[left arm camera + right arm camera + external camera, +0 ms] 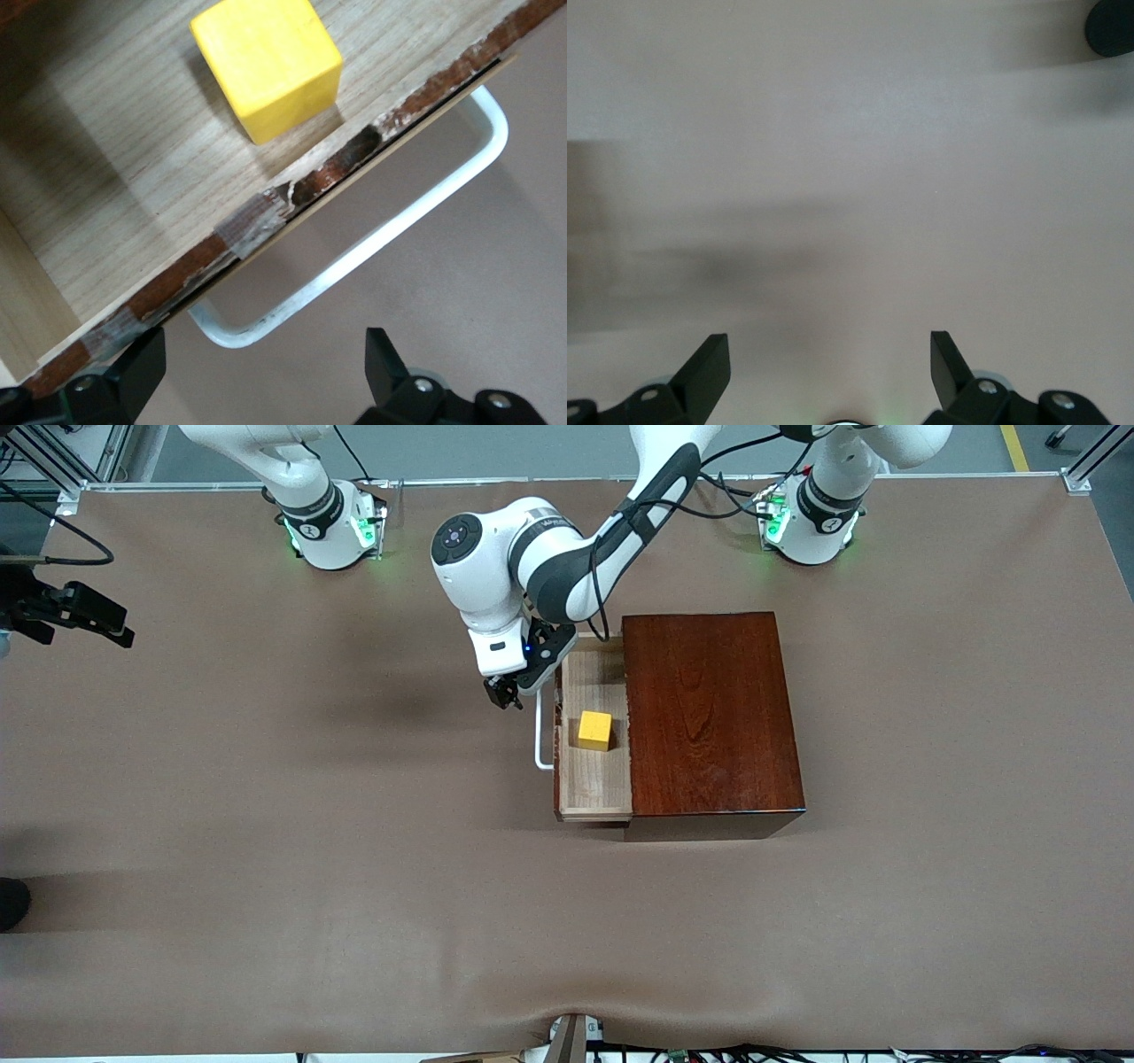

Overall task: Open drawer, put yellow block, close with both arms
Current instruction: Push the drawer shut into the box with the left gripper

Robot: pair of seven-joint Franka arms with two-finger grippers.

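The drawer (594, 735) is standing pulled out of the dark mahogany box (711, 713), toward the right arm's end of the bench (266, 824). The yellow block (595, 730) is sitting inside it on the pale wood floor, about midway along the tray, upright and touching nothing else that I can see. In the left wrist view the block (267, 64) is lying just inside the drawer's worn front edge, with the white bar handle (372, 239) curving out on the outer side of that edge.

The left hand (506, 693) is hanging just beside the handle (542, 735), at the end of it farther from the front camera — its fingers (133, 372) are spread wide apart and gripping nothing, neither touching the handle.

The right hand (84, 615) is waiting up in the air over the bare brown bench at the right arm's end, well apart from the box — its fingers (704, 367) are standing fully apart too, holding nothing.
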